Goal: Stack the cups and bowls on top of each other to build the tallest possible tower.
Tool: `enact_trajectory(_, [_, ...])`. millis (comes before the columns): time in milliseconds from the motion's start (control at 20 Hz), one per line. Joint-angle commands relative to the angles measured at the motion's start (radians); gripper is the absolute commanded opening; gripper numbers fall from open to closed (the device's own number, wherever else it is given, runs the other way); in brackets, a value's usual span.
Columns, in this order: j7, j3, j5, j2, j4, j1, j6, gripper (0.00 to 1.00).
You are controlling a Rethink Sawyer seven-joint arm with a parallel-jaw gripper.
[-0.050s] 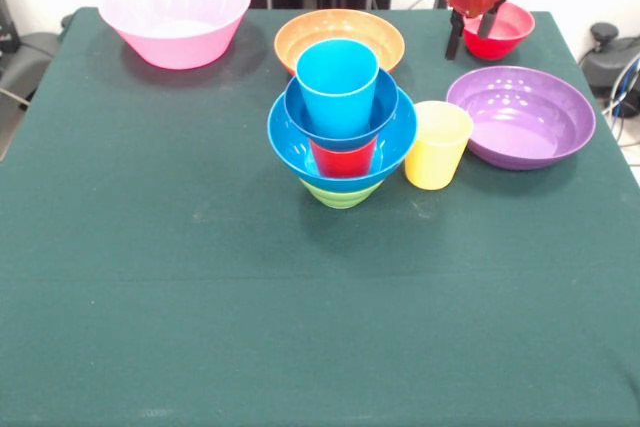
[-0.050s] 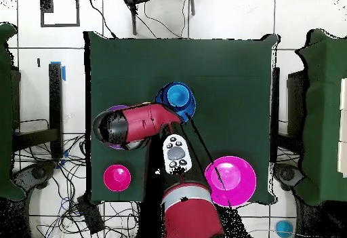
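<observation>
Gripper over purple bowl (image 1: 500, 32).

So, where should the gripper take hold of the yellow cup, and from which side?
Probably by its rim, coming from straight above. The yellow cup stands upright with its mouth open upward, so one finger could go inside and one outside the wall. A side approach looks crowded: the tower is close on one side and the purple bowl on the other.
</observation>
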Motion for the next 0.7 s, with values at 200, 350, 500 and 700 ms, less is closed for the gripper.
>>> enact_trajectory(200, [0.031, 0.052, -0.083, 0.100, 0.046, -0.016, -0.110, 1.00])
enact_trajectory(350, [0.035, 0.050, -0.079, 0.115, 0.043, -0.012, -0.114, 1.00])
enact_trajectory(500, [0.038, 0.043, -0.081, 0.135, 0.040, -0.005, -0.113, 1.00])
enact_trajectory(700, [0.038, 0.036, -0.086, 0.135, 0.040, 0.005, -0.102, 1.00])
